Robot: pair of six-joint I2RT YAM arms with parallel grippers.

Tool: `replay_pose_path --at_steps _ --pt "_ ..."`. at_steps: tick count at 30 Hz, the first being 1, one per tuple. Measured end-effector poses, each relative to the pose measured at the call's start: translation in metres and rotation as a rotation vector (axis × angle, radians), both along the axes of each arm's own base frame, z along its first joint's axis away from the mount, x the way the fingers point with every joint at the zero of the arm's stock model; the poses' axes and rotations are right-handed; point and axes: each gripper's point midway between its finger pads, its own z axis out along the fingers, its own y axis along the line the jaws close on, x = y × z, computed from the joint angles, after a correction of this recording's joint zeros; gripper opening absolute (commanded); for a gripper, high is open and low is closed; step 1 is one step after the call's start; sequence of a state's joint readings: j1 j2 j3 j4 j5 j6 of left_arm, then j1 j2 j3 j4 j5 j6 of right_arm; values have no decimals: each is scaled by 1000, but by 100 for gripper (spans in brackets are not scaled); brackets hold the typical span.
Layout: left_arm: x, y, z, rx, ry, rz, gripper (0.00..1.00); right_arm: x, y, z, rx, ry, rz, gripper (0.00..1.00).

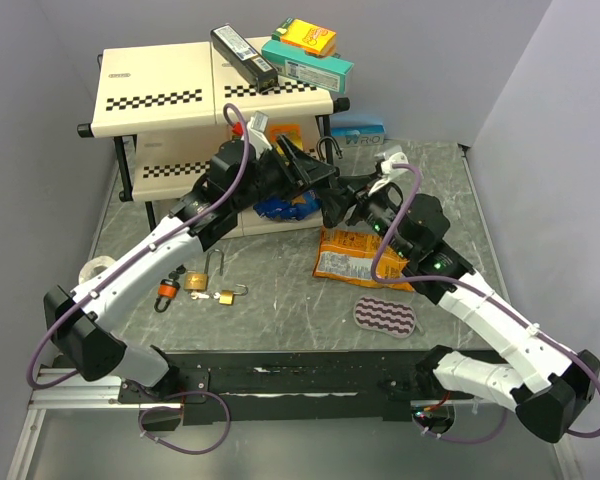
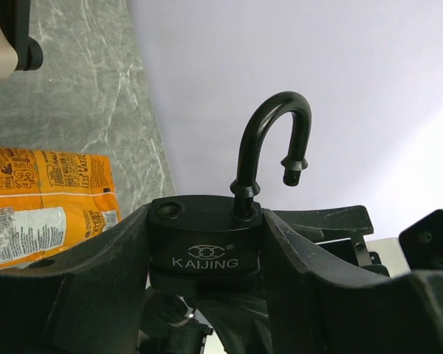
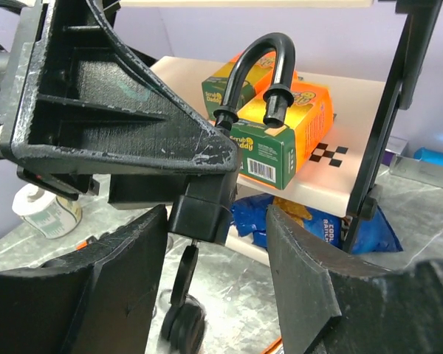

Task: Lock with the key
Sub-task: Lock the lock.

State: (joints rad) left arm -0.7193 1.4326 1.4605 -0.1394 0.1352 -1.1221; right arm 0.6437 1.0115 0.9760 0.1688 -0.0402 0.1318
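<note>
Black padlock (image 2: 204, 247) inside left pincer (image 2: 207, 265)

Soft, even overhead light fills all three views, leaving only faint shadows on the tabletop (image 1: 280, 300). The overhead view is sharp. In the wrist views, the black fingers (image 2: 74, 295) at 6 o'clock read dark. The padlock (image 2: 204, 247) lettering stays crisp.

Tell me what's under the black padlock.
A key hangs down from the padlock's underside. Its tip is hidden inside the padlock.
</note>
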Motion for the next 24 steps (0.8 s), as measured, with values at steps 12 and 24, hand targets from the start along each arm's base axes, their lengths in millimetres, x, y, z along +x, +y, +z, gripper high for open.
replay_pose_path --at_steps 12,24 --pt "1 3 -4 -12 9 17 4 2 7 -3 -11 3 19 0" --pt "-15 14 -3 3 -52 -55 92 -16 5 -7 -64 8 85 0"
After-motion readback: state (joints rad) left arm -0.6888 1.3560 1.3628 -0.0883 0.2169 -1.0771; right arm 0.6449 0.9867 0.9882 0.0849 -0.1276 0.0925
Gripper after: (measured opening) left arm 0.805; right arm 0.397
